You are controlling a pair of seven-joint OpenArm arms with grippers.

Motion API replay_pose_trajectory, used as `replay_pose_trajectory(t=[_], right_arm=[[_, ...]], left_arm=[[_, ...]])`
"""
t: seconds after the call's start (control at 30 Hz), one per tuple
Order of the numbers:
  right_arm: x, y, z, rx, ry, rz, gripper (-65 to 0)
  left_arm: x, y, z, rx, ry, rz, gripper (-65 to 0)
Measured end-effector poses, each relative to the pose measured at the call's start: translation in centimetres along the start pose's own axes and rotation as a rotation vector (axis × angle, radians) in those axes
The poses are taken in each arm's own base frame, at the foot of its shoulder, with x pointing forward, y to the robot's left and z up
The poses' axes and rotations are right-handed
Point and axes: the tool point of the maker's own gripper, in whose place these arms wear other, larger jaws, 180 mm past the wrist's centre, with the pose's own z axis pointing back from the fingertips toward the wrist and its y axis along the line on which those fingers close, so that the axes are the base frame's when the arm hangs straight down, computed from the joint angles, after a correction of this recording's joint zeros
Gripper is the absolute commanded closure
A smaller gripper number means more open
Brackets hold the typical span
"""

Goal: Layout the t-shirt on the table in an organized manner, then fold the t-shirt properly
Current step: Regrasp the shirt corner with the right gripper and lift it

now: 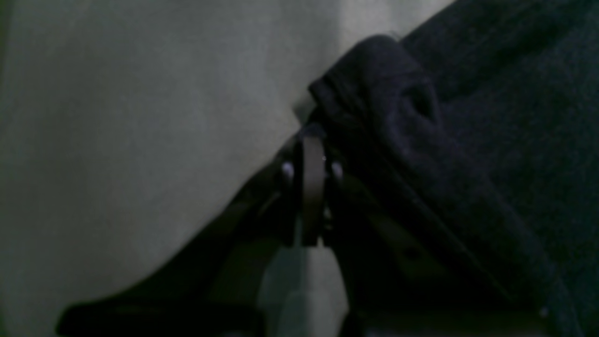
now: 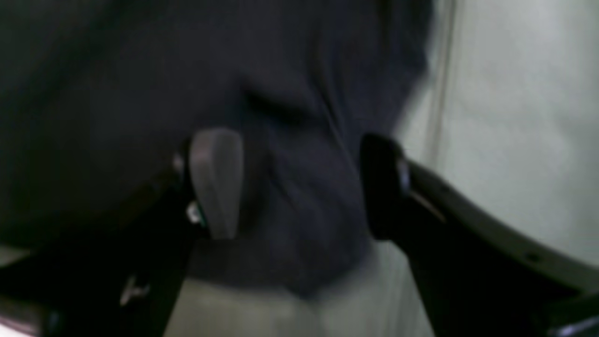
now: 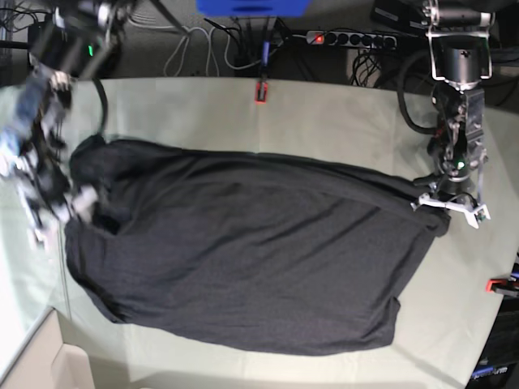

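Note:
The charcoal t-shirt lies spread, with wrinkles, across the pale grey-green table. My left gripper is at the shirt's right edge. In the left wrist view its fingers are pressed together on a bunched fold of the t-shirt over the table. My right gripper is at the shirt's left edge, blurred. The right wrist view shows this gripper open, with its two fingers apart and loose t-shirt fabric under and between them, beside bare table.
Red clamps sit at the table's far edge and right edge. A power strip and cables lie beyond the far edge. A pale box corner shows at the bottom left.

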Motion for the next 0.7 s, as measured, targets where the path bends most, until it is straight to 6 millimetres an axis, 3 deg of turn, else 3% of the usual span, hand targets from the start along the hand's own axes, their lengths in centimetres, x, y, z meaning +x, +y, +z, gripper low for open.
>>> replay_pose_trajectory(t=[0.17,0.33,0.5,0.6,0.7], right_arm=[[-5.2,-0.8,1.6,-0.033,0.084,-0.034,-40.2],[-8.9,1.4,1.7,0.007,0.155,-0.065,-40.2],[-10.1,2.9,1.6,0.036,0.173,-0.089,-40.2],[-10.2,3.2,1.5,0.041,0.172,-0.094,-40.2],[-9.2,3.2,1.4,0.039,0.117,-0.096,-40.2]], left_arm=[[0.0,0.0,0.0,0.000,0.002,0.000,0.0],[0.0,0.0,0.0,0.000,0.002,-0.001,0.0],[1.3,-0.2,-0.2,-0.003,-0.018,0.002,0.0],[2.6,-0.3,-0.4,-0.004,-0.045,0.003,0.0],[2.6,-0.4,-0.4,-0.006,-0.043,0.003,0.0]])
